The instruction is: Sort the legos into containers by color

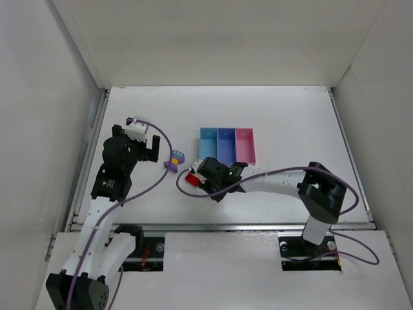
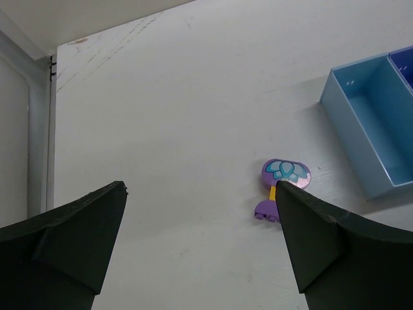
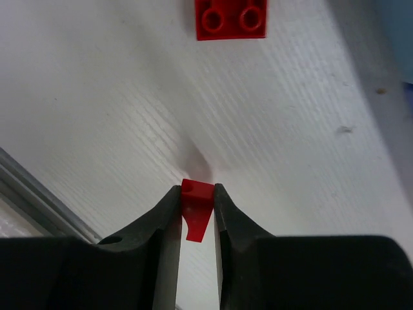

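Observation:
My right gripper [image 3: 197,188] is shut on a small red lego [image 3: 196,210], held just above the table. A second red lego [image 3: 230,18], an oblong brick with two studs showing, lies on the table ahead of it. In the top view the right gripper [image 1: 202,172] is in front of the containers, with red [image 1: 191,179] at its tip. The containers are joined in a row: light blue [image 1: 208,143], blue-violet [image 1: 226,143], pink [image 1: 245,144]. My left gripper [image 2: 199,187] is open and empty. A purple lego cluster [image 2: 285,171] with a light blue flower and an orange-yellow piece lies beside its right finger.
The purple cluster [image 1: 174,160] lies between the left gripper [image 1: 151,152] and the bins. The light blue bin [image 2: 374,129] looks empty in the left wrist view. White walls enclose the table on the left, back and right. A purple cable runs across the table near the right gripper.

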`<state>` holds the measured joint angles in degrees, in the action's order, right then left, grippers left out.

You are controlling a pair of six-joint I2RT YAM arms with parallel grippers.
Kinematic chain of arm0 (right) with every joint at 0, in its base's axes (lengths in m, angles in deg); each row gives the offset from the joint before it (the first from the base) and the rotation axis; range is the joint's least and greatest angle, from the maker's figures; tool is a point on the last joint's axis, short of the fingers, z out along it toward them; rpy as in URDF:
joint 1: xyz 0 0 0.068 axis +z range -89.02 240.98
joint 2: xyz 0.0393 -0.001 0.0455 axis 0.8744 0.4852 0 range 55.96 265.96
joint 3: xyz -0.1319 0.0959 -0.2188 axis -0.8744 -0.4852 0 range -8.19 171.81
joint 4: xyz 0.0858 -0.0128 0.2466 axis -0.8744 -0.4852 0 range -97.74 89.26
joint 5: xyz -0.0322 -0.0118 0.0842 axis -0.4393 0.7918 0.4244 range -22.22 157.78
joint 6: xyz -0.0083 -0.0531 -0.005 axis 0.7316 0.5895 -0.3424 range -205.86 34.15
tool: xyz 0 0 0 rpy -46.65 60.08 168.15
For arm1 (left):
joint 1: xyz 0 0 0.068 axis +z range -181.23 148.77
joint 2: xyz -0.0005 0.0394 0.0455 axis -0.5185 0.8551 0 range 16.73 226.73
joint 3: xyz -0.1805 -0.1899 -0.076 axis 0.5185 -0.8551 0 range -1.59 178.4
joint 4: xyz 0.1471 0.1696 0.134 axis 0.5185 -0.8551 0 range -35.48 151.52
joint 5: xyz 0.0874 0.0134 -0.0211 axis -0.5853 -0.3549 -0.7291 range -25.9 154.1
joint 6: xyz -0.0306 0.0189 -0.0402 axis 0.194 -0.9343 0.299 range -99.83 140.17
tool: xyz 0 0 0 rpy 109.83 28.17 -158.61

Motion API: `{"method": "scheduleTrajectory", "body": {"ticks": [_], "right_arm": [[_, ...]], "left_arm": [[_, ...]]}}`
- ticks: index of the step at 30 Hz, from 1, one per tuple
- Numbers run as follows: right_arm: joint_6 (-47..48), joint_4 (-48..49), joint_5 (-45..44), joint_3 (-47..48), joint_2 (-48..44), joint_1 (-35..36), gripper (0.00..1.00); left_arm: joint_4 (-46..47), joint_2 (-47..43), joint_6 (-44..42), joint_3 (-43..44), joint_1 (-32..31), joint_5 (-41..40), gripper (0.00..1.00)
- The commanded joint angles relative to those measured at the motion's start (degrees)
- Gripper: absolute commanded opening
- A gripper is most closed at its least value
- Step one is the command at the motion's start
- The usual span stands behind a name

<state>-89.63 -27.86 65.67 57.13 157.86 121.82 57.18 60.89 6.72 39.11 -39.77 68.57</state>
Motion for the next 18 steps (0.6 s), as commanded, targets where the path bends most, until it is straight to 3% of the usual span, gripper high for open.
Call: {"method": "scheduleTrajectory", "body": {"ticks": [1, 4, 7, 9, 13, 18], "right_arm": [[-3.25, -1.18, -5.94, 5.42, -7.32, 0.42, 0.00], [-5.63, -2.24, -12.54, 9.64, -13.04, -0.10, 0.00], [-9.04, -3.73, -12.57, 13.51, -15.51, -6.68, 0.00], [-11.33, -4.96, -9.76, 16.14, -15.51, -15.19, 0.00], [-13.28, -10.05, -6.60, 20.89, -10.78, -27.68, 0.00], [-10.74, -11.91, -4.48, 23.27, -5.40, -31.83, 0.00]], "left_arm": [[3.72, 0.22, -1.66, -0.54, -0.08, 1.16, 1.00], [3.72, 1.54, -3.24, -0.54, -0.08, 2.29, 1.00], [2.24, 4.08, -7.10, 0.95, -0.08, 7.02, 1.00], [2.23, 6.10, -7.21, 2.44, -0.08, 7.04, 1.00], [-5.21, 12.34, -8.51, 6.92, -0.69, 7.04, 1.00], [-11.56, 17.71, -11.68, 9.74, -1.22, 7.04, 1.00]]}}
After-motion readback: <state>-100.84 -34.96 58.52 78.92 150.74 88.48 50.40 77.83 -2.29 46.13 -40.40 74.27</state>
